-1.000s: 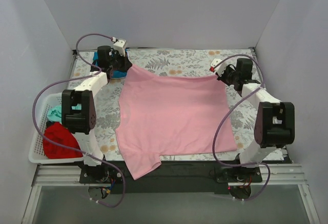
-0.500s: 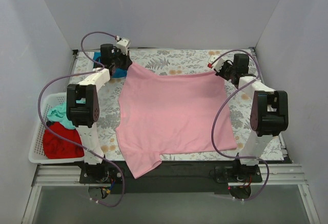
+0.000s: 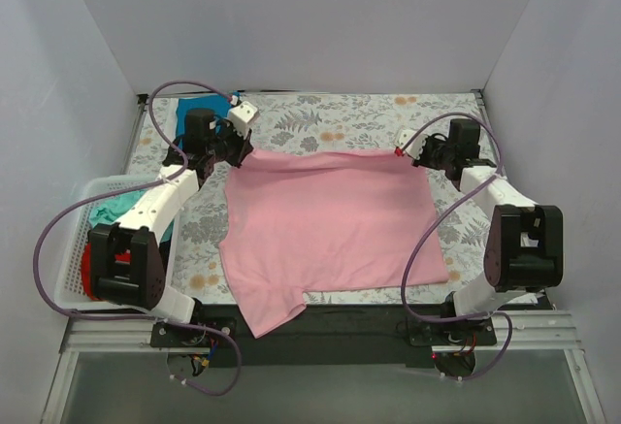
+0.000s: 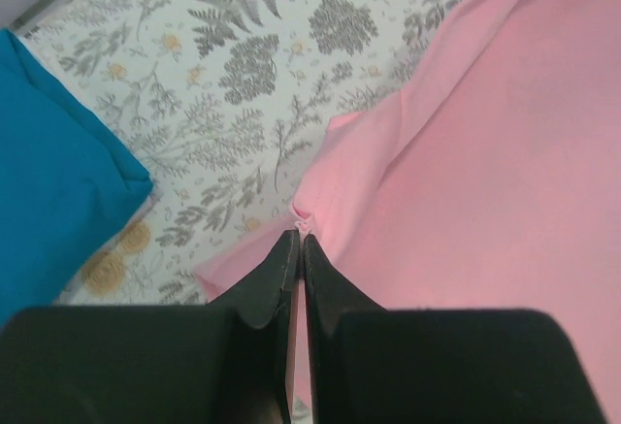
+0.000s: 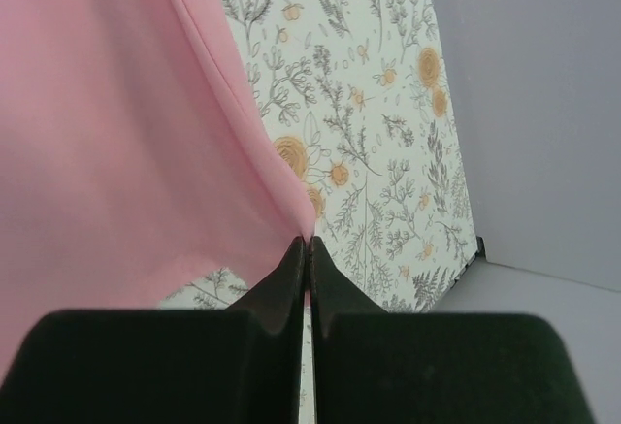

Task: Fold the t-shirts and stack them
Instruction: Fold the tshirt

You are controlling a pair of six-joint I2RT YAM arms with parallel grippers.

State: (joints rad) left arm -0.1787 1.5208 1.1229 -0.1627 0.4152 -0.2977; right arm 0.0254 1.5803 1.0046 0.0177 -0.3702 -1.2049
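A: Where's the pink t-shirt [image 3: 330, 230]?
B: Spread on the surface [image 3: 340, 114]; left claw [image 4: 296, 235] and right claw [image 5: 309, 242] each pinch a far corner.
A: Advice?
B: I'd carry both corners level and taut toward the near hem.

The spread t-shirt [image 3: 330, 230] lies across the middle of the table [image 3: 330, 114], with its near-left sleeve hanging over the near edge. My left gripper [image 4: 296, 240] pinches its far-left corner. My right gripper [image 5: 309, 243] pinches its far-right corner, near the right edge. The folded t-shirt [image 3: 192, 109] sits in the far-left corner, behind my left gripper. The basket [image 3: 70, 278] stands just inside the left edge, with loose garments [image 3: 105, 212] in it.
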